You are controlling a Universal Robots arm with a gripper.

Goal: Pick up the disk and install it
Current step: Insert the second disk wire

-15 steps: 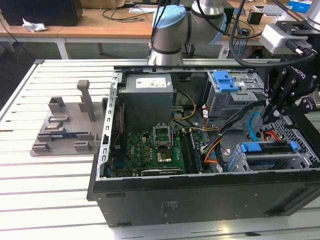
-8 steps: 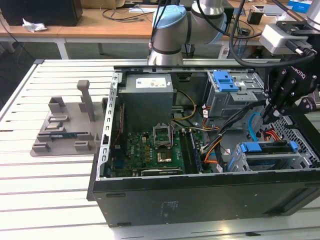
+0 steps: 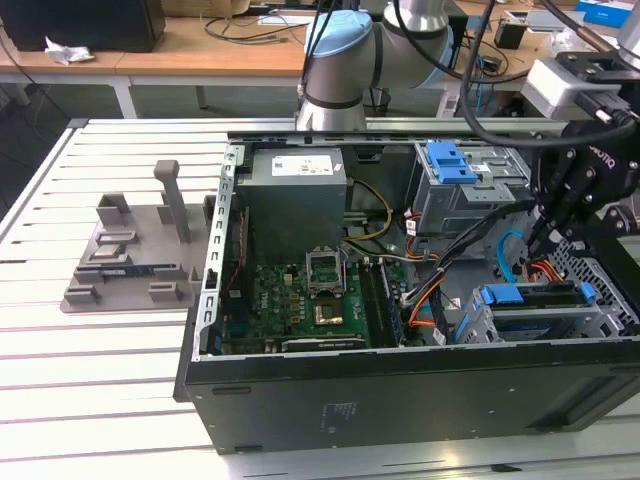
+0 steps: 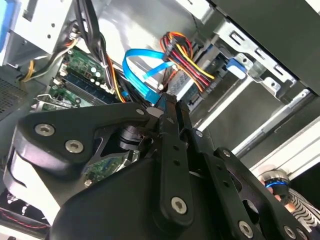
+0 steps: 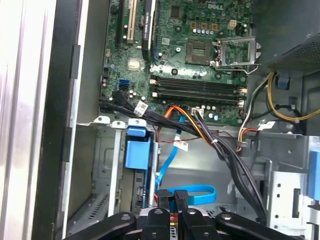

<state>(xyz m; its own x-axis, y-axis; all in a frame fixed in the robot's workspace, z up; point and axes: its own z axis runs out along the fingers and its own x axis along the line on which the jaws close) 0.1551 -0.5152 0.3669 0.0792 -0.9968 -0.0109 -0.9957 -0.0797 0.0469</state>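
Slatted worktop point(image 3: 120, 380), open PC case point(image 3: 400, 390). Tool point(image 5: 173, 196) pinched narrow, holding something, above cables; disk point(image 3: 535, 300) already in bay, apparently seating step.

You've got a black gripper point(image 5: 172, 197) over a black computer case point(image 3: 400, 395). Motherboard point(image 5: 190, 60) is green, flat data cable point(image 5: 192, 191) bright blue. Power wires point(image 4: 187, 62) run red, yellow, black and orange. Drive rails point(image 3: 530, 294) are blue on a grey bay. Power supply point(image 3: 295, 205) is grey with a white sticker. Grey fixture point(image 3: 130, 265) sits on the white slatted table point(image 3: 90, 380).
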